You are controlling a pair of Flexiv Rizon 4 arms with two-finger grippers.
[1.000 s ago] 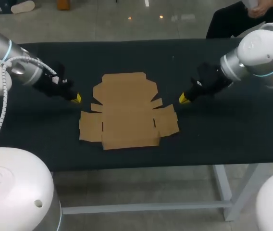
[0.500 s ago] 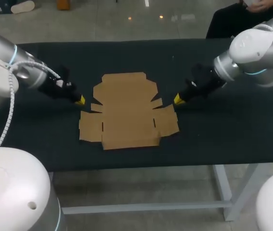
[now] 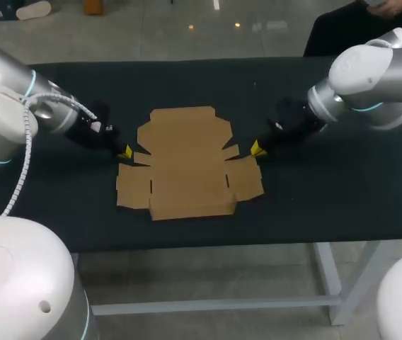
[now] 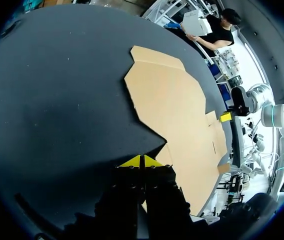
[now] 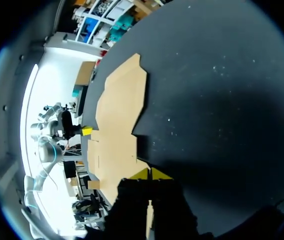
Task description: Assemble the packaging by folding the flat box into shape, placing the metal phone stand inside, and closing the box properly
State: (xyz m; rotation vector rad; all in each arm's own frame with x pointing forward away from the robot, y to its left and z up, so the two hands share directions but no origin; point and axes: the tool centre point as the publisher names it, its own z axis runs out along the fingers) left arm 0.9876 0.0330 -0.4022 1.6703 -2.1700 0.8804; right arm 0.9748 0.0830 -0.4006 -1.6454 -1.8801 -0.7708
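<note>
Flat box [image 3: 187, 163] is lying unfolded mid-counter [image 3: 328, 191], with left end effector [image 3: 127, 152] and right end effector [image 3: 257, 149], tips pinched together and empty, sitting at its side notches; best lifting both flaps evenly, staying low.

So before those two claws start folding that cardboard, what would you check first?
1. The flat box lies unfolded on the table: ok.
2. The left claw sits at the box's left notch, tips together: ok.
3. The right claw sits at its right notch, tips together: ok.
4. Claws touching the cardboard: cannot tell.
5. A phone stand in sight on the table: not ok, none visible.
</note>
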